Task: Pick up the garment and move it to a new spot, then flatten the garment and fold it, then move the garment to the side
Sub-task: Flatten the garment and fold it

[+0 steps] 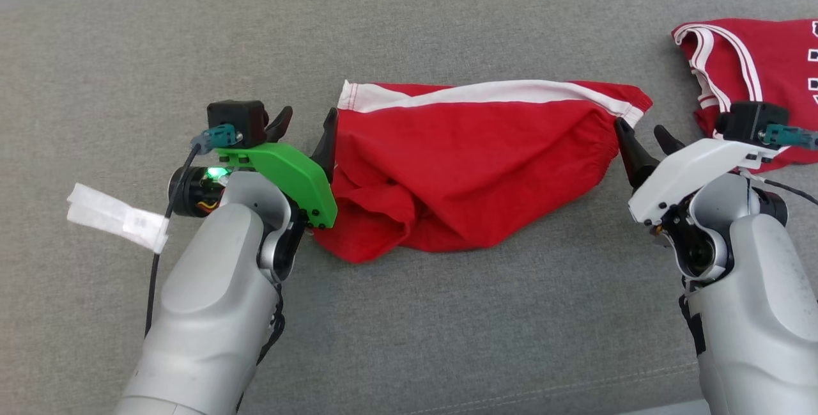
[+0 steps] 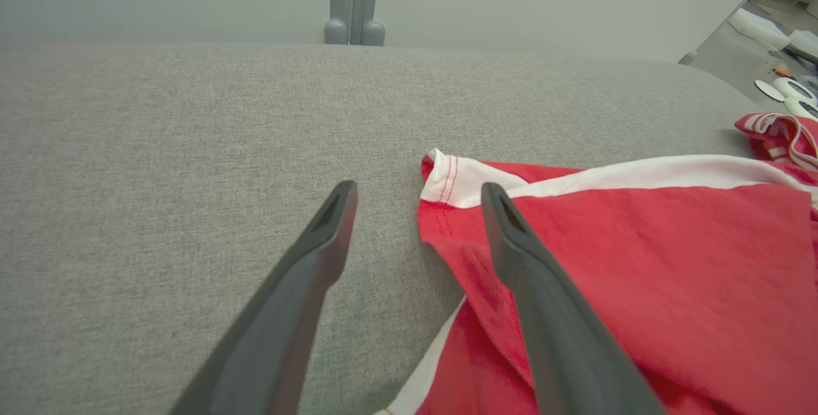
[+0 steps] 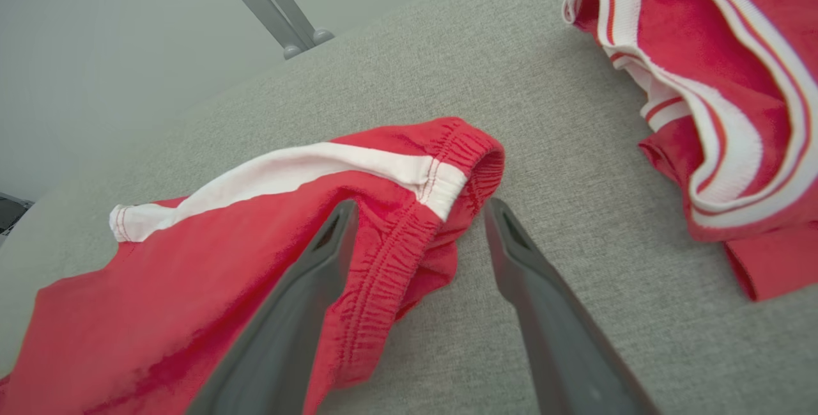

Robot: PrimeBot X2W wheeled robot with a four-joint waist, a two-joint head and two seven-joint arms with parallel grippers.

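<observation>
The garment, red shorts with a white side stripe, lies crumpled across the middle of the grey cushion. My left gripper is open at its left hem. In the left wrist view the garment has its hem edge between the spread fingers of my left gripper, one finger over the cloth and one over the cushion. My right gripper is open at the right, elastic end. The right wrist view shows my right gripper straddling the waistband of the garment, holding nothing.
A second red garment with white and red trim lies at the far right, close behind my right wrist, and appears as the trimmed red garment in the right wrist view. The grey cushion stretches wide in front. A white tag hangs on my left arm's cable.
</observation>
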